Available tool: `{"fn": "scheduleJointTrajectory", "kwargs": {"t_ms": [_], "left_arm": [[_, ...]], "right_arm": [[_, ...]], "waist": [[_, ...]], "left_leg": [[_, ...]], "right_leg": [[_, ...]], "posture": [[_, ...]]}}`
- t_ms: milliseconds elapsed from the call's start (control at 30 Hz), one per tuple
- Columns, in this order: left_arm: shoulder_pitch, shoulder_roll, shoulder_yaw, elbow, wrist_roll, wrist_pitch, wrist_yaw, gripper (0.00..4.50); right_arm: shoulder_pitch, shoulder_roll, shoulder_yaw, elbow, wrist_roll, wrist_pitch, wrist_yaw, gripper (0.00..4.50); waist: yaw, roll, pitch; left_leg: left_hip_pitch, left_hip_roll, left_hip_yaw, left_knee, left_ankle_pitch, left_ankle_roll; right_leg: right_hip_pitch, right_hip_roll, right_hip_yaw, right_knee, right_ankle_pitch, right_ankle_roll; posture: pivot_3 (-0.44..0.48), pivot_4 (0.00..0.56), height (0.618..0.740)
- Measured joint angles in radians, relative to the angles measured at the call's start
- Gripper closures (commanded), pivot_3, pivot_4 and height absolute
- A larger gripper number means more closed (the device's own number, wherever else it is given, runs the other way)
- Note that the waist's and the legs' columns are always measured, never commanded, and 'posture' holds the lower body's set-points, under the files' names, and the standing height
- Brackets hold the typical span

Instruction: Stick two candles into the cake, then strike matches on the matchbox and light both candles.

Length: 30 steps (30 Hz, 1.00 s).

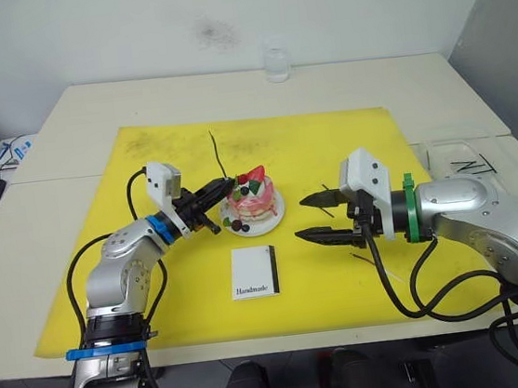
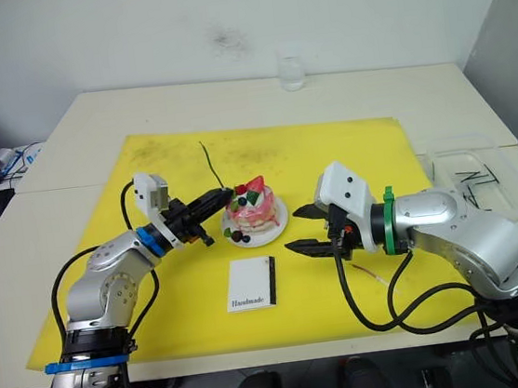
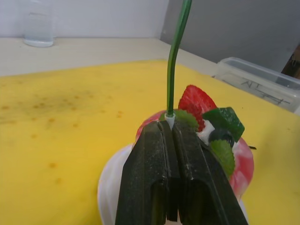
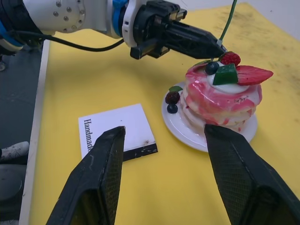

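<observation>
Small round pink layered cake (image 1: pixel 250 201) sits on small white plate (image 1: pixel 277 218), mid yellow rectangular mat (image 1: pixel 328 139) on pale table (image 1: pixel 368 79). Flat white matchbox (image 1: pixel 255 272) lies on mat in front of plate. Clear plastic tray (image 1: pixel 461 157) right of mat. Clear glass (image 1: pixel 276 64) behind mat, at table's far edge.

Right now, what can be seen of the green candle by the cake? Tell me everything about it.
The green candle is a very thin, long, slightly wavy stick, glossy like wax, with a pale lower end. It stands nearly upright, rising above the cake on its left side, beside the strawberry. The left claw is shut on its pale base, right at the cake's top. Whether the tip is already pushed into the cake cannot be told. It is unlit.
</observation>
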Motion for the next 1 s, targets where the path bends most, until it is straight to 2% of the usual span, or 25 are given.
{"fn": "scheduleJointTrajectory", "kwargs": {"t_ms": [367,533,1000], "left_arm": [[0.019,-0.026,-0.037,0.037,0.098,-0.161,0.003,4.50],[0.021,-0.043,-0.034,0.041,0.100,-0.162,0.012,4.50],[0.024,-0.013,-0.005,-0.018,0.079,-0.086,0.029,0.40]], "right_arm": [[0.000,0.014,-0.003,0.000,-0.020,-0.009,-0.004,1.73],[0.000,0.017,-0.003,0.000,-0.031,-0.009,-0.002,1.73],[0.000,0.023,-0.003,0.000,-0.036,-0.009,0.003,1.69]], "waist": [[0.001,0.000,0.000],[0.001,0.000,-0.001],[0.001,0.000,-0.001]], "left_leg": [[0.000,0.000,-0.001,0.005,0.000,0.000],[0.000,0.000,0.000,0.008,0.000,0.000],[0.000,0.000,0.000,0.008,0.000,0.000]], "right_leg": [[0.003,0.000,-0.001,0.000,0.001,0.002],[0.004,-0.001,0.000,0.000,0.003,0.004],[0.004,-0.001,0.000,0.000,0.004,0.005]], "posture": [[0.000,0.150,0.740],[0.000,0.150,0.740],[0.000,0.150,0.740]]}}
